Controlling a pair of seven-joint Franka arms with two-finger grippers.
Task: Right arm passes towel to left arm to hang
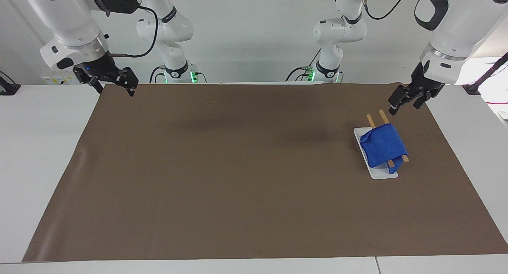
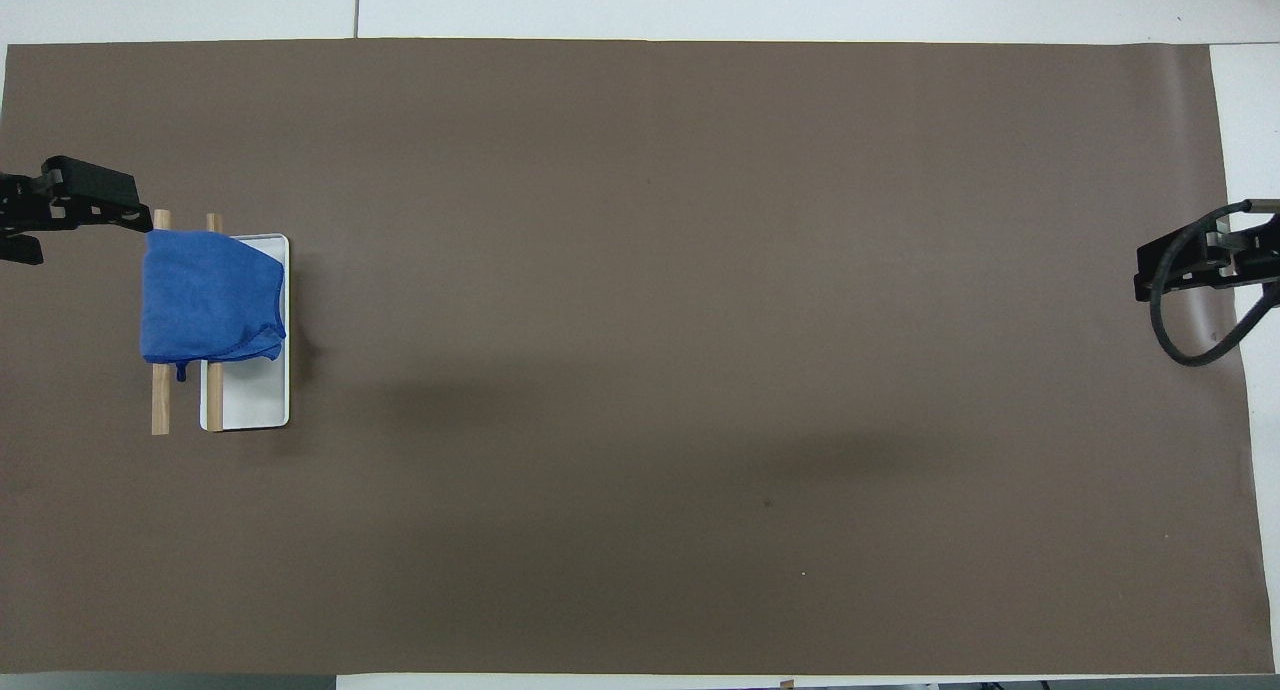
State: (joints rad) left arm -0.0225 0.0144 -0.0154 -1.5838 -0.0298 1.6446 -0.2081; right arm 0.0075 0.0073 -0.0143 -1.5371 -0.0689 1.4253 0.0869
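Note:
The blue towel [image 1: 383, 145] hangs draped over the two wooden rods [image 1: 381, 116] of a rack with a white base [image 1: 383, 174]; it also shows in the overhead view [image 2: 210, 295]. My left gripper [image 1: 403, 105] is open and empty in the air over the mat beside the rack, toward the left arm's end of the table, clear of the towel; it also shows in the overhead view [image 2: 90, 205]. My right gripper [image 1: 114, 89], with a blue wrist light, is open and empty over the mat's edge at the right arm's end; it also shows in the overhead view [image 2: 1160, 260].
A brown mat [image 1: 238, 178] covers most of the white table [image 1: 39, 147]. A black cable [image 2: 1190, 340] loops from the right wrist. Two more white arm bases [image 1: 174, 67] stand along the robots' edge of the table.

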